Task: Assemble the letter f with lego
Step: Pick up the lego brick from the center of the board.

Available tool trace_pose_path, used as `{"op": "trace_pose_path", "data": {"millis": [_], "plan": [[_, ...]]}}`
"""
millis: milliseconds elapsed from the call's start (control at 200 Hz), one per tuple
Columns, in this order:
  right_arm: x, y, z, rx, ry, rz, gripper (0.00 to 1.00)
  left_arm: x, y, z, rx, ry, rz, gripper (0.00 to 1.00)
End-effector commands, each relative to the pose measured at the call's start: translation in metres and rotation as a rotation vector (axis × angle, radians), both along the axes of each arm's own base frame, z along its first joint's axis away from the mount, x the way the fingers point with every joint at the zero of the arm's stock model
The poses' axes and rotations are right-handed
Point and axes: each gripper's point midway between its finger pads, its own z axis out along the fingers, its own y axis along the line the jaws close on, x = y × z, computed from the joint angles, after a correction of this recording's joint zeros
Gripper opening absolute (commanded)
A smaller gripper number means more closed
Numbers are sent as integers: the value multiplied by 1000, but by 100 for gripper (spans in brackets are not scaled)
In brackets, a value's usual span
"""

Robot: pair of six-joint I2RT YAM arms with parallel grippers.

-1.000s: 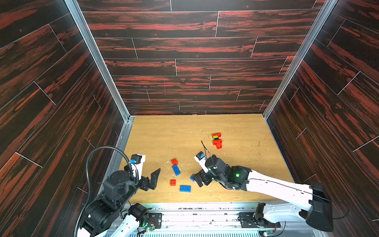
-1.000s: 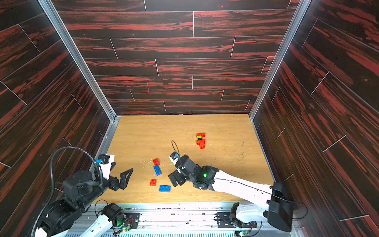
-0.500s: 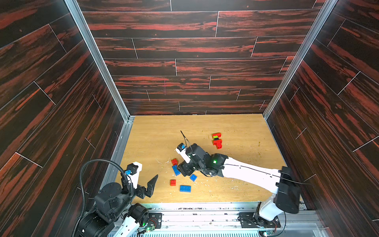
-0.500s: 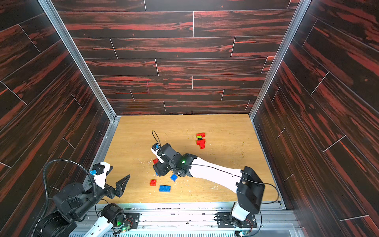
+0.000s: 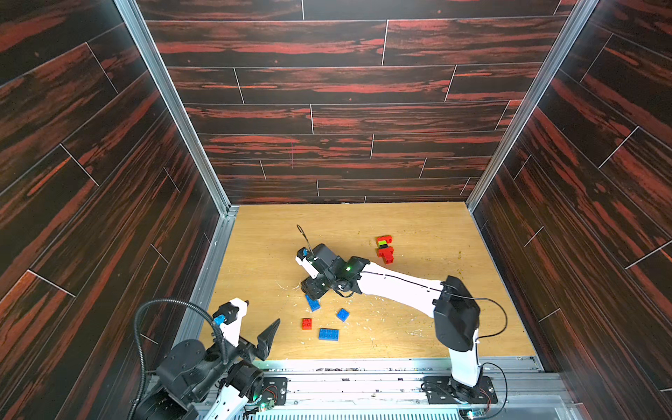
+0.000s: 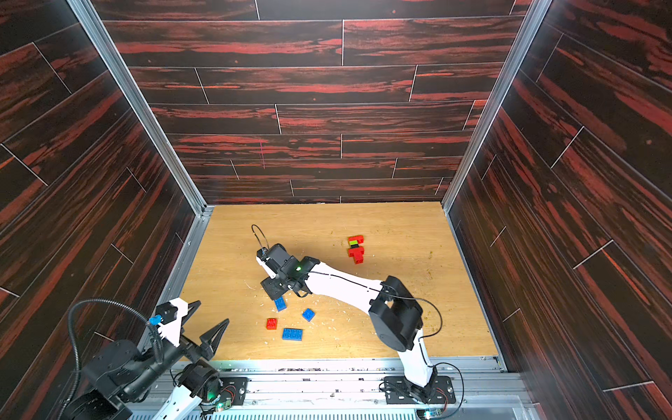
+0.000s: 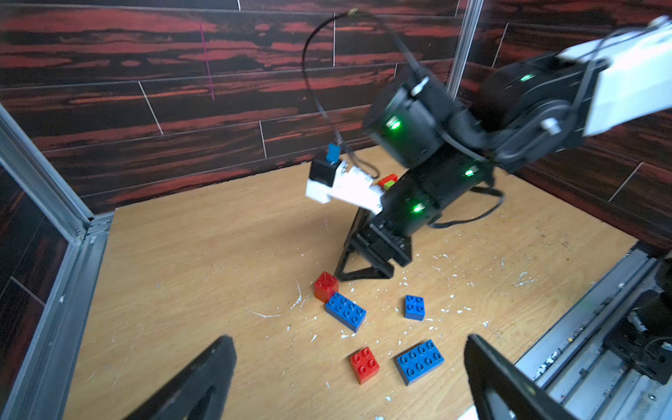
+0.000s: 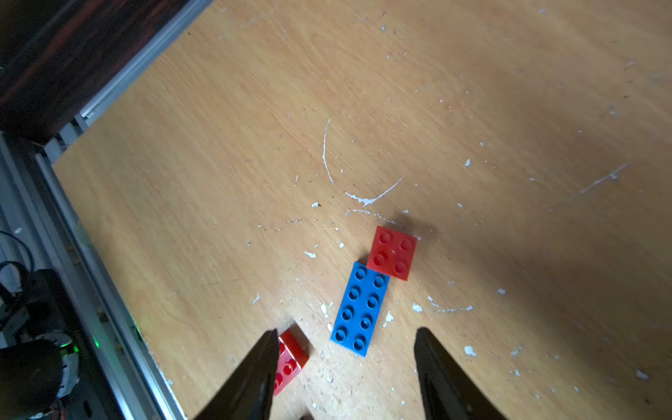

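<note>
While the right claw (image 8: 347, 332) hangs part-open and empty, blue oblong brick (image 8: 360, 309) and red square brick (image 8: 392, 252) lie touching just beneath its tips: best straddle one only, squarely.

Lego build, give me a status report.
Left gripper open, empty. Right gripper open over blue oblong brick. Red square brick abuts its end.

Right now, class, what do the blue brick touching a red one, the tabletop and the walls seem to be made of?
Blue brick: moulded plastic, glossy; even colour, shiny round studs.
Tabletop: light wood or wood-look laminate, matt; visible grain, white scuffs.
Walls: dark, red-streaked plank-pattern panels, probably laminate; cannot tell for sure.
</note>
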Motion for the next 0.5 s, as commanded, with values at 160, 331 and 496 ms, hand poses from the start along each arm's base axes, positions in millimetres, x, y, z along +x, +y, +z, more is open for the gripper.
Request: {"op": "trace_pose_path", "data": {"millis": [160, 331, 496], "plan": [[11, 7, -27, -57, 64, -12, 62, -4, -7, -2, -48, -11, -38, 100], [17, 9, -40, -84, 70, -33, 62, -1, -7, -4, -40, 4, -33, 100], [21, 9, -53, -116, 86, -49, 62, 2, -9, -5, -35, 22, -31, 100]]}}
